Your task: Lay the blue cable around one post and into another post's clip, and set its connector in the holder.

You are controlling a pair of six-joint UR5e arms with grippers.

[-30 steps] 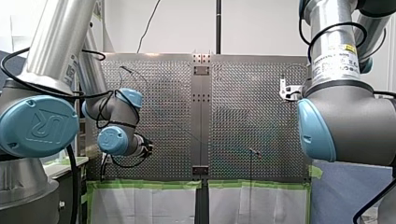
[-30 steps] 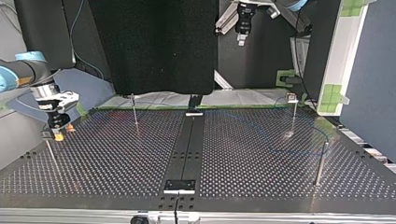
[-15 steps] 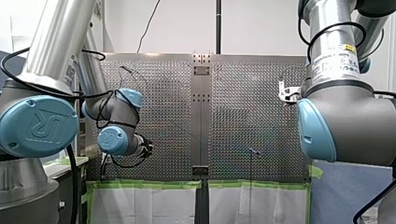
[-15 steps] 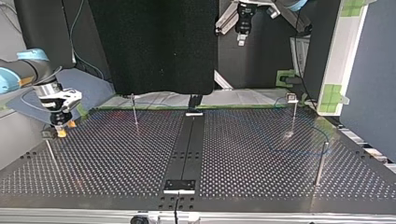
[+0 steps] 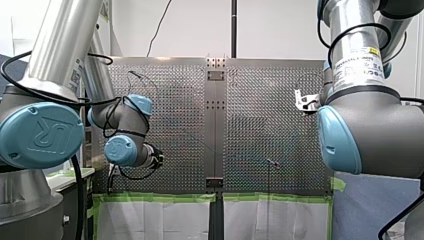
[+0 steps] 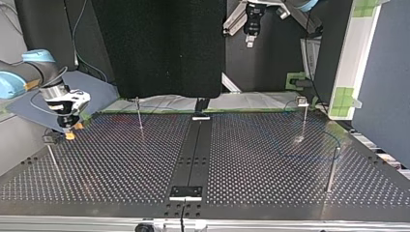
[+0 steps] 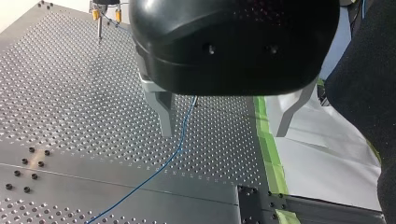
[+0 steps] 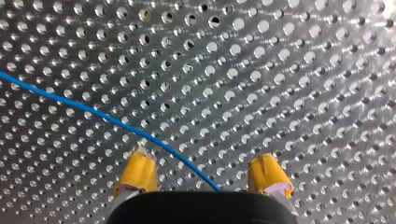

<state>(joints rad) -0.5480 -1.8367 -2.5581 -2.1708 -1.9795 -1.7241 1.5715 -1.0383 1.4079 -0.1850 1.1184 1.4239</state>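
1. My right end effector point(image 8: 201, 157) hung close over the perforated counter point(image 8: 303, 70), its two yellow pads point(image 8: 138, 171) standing apart and clamped on nothing.
2. The blue cable point(image 8: 93, 111) lay on the counter and ran into the gap between those pads, touching neither, before it passed out of sight under the end effector's black body.
3. In the top view, that end effector was at the left, just beside a thin post point(image 6: 52, 157) near the counter's edge.
4. My left end effector point(image 7: 223, 133) was held well above the counter, its metal fingers point(image 7: 164, 112) wide apart and holding nothing.
5. In the left wrist view the cable ran across the counter below the gap between those fingers, nearer one finger than the other.
6. In the top view the cable showed only faintly, curving near a plain post point(image 6: 331, 169) at the right. I could not tell whether it touched that post.
7. A post with a clip on top point(image 6: 304, 116) stood behind the plain one, towards the far edge.
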